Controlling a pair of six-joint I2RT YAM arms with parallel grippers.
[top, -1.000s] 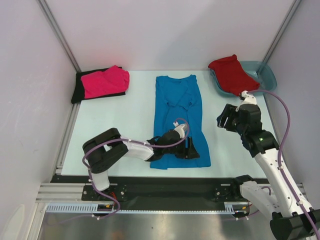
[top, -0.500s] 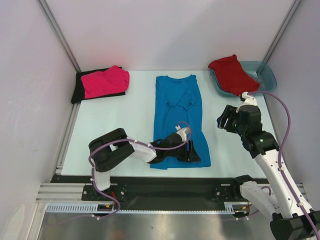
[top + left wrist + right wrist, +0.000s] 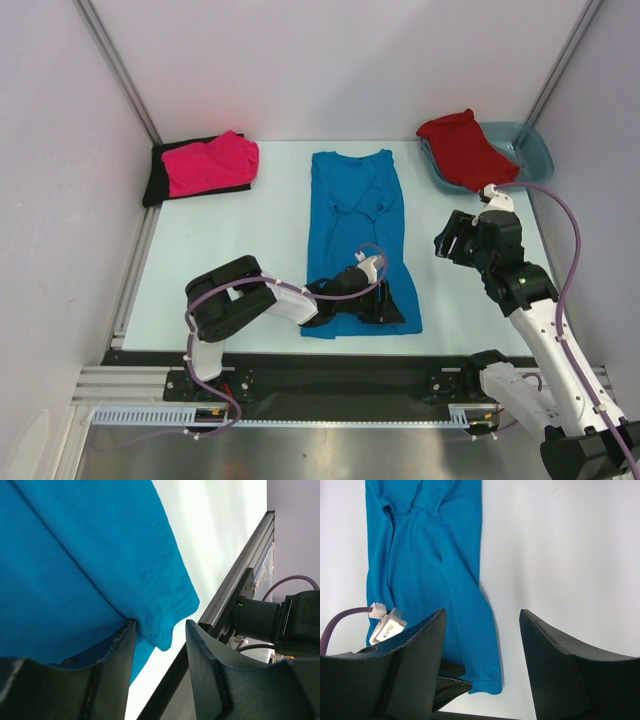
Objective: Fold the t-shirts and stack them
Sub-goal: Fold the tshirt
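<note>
Top external: left gripper [image 3: 385,305] half-open astride blue t-shirt [image 3: 355,215] near-right hem corner; right gripper [image 3: 450,238] wide, empty. Far right, red t-shirt [image 3: 460,148] drapes tub [image 3: 530,150]; far left, pink t-shirt [image 3: 210,163] atop black t-shirt [image 3: 158,185].

Teal tub [image 3: 533,147] at far-right corner of table [image 3: 230,250], seemingly translucent.

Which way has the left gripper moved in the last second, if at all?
Yes. The left gripper has slid slightly toward the table's front edge, down the blue t-shirt toward its near right hem corner, and its jaws have narrowed.
</note>
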